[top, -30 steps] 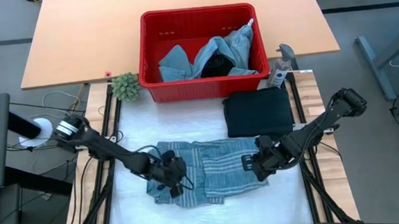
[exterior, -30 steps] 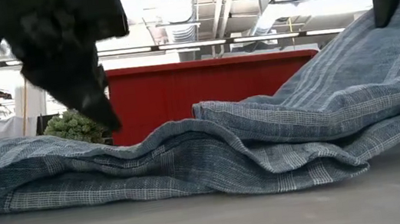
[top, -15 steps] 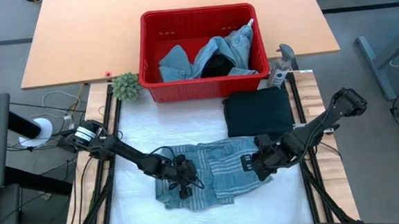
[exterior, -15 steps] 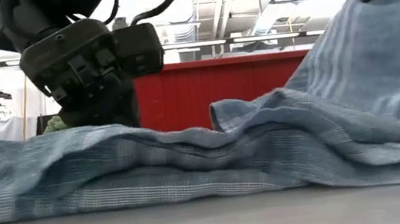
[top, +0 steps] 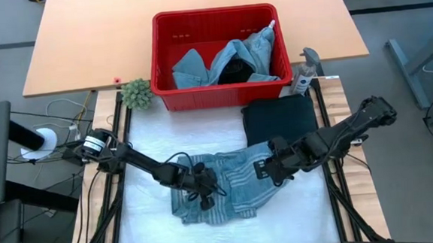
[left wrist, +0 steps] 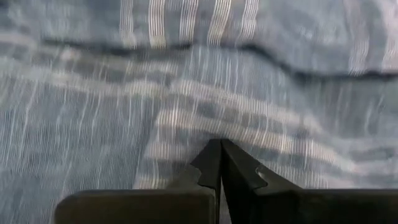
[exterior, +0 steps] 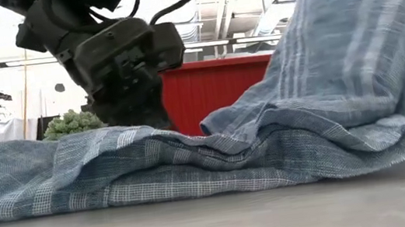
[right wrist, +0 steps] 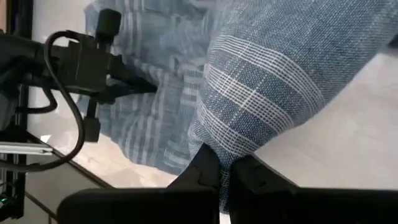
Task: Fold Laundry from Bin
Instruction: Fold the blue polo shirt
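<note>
Tabletop: white padded mat (top: 142,141) between black side rails.
Striped cloth (top: 220,185): bunched mid-mat, toward the front edge.
Left gripper (left wrist: 220,163): fingers pressed together, tips on the cloth.
Right gripper (right wrist: 225,169): fingers pinching the cloth's right edge, lifted.
Bin (top: 214,20): at the mat's back edge, holding denim laundry (top: 198,66).
Folded black garment (top: 279,121): back right of the mat.

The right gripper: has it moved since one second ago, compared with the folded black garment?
Yes. In the high view the right gripper, shut on the striped cloth, has shifted leftward and slightly toward the folded black garment.
</note>
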You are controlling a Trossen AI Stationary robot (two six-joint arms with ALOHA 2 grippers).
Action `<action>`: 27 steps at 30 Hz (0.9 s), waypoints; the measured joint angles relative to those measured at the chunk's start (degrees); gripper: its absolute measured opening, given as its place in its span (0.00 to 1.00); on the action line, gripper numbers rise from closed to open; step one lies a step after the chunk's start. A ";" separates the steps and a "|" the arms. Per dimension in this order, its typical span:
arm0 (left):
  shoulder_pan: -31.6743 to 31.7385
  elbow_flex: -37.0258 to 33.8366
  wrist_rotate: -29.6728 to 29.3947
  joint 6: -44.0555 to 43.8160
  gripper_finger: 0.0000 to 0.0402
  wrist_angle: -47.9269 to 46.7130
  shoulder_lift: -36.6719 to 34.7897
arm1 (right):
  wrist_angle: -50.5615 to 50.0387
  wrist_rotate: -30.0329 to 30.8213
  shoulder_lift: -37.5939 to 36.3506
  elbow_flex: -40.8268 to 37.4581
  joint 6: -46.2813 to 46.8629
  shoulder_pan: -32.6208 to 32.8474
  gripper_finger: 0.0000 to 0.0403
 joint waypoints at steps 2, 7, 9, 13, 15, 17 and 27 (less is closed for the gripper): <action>0.31 0.00 -0.06 -0.01 0.00 1.72 0.00 | 0.79 -0.02 0.56 0.79 -1.80 -0.93 0.07; 1.44 0.02 0.07 -1.62 0.00 4.19 -0.23 | 2.59 -0.04 0.61 1.40 -4.78 -2.63 0.07; 2.09 -0.04 -2.24 -3.08 0.00 3.82 -1.81 | 2.17 -0.06 0.61 1.40 -4.82 -2.73 0.07; 4.43 0.15 -7.32 -1.72 0.00 4.42 -5.03 | 2.33 -0.09 0.61 1.40 -4.82 -2.24 0.07; 5.94 0.09 -7.25 -0.47 0.00 4.51 -5.05 | 2.42 -0.11 0.61 1.40 -4.82 -1.76 0.07; 7.40 0.02 -6.13 0.86 0.00 5.41 -4.85 | 2.48 -0.12 0.61 1.40 -4.80 -1.65 0.07; 12.30 0.34 1.03 1.11 0.00 10.73 1.17 | 3.03 -0.15 0.61 1.40 -4.77 -0.99 0.07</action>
